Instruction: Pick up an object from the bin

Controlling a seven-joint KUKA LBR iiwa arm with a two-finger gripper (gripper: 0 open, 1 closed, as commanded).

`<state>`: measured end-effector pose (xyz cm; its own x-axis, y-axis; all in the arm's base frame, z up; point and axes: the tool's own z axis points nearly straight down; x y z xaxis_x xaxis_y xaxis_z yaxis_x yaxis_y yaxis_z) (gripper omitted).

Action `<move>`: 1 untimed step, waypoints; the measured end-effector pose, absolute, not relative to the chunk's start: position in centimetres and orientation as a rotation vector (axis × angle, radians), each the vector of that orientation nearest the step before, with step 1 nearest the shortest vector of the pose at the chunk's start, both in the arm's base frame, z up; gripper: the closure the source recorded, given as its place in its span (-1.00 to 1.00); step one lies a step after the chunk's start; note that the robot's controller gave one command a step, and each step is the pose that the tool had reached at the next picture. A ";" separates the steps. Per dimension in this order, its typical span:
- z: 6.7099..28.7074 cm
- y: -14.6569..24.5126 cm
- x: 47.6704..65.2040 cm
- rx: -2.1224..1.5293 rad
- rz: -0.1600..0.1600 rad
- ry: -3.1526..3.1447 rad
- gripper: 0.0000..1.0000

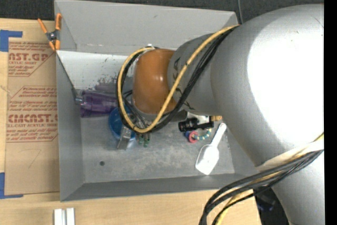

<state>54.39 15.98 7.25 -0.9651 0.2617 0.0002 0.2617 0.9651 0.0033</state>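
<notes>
Because the arm [268, 87] reaches in from the right and its orange wrist cover [150, 84] hangs over the middle of the bin [67, 134], much of the bin's floor and its right side are hidden. The gripper [128, 139] shows as a small metal tip below the cover, low over the floor left of centre. It is half covered by a loop of yellow and black cable [123, 93], and I cannot tell whether the claw is apart or together.

Nearest the tip is a blue rounded thing [114, 119], lying on the floor just up and left of it. Its right edge is cut off by the cable and the wrist, so its full shape is hard to make out. Whether the gripper touches it cannot be told.

Beside the blue thing, further toward the left wall, lies a clear purple thing [96, 103], on its side against the slope of that wall.

On the right of the floor, close under the arm, lie three things near one another. One is a small black bottle-like thing [194, 124], partly shadowed. Just below it sits a tiny pink and green piece [198, 136], too small to name. The third is a white scoop [209, 154], with its bowl toward the bin's front wall.
</notes>
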 end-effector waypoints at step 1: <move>8.3 16.0 54.3 0.415 0.003 3.118 1.00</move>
<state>54.27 15.96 8.34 -0.9652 0.2616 0.0042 0.2616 0.9652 0.0015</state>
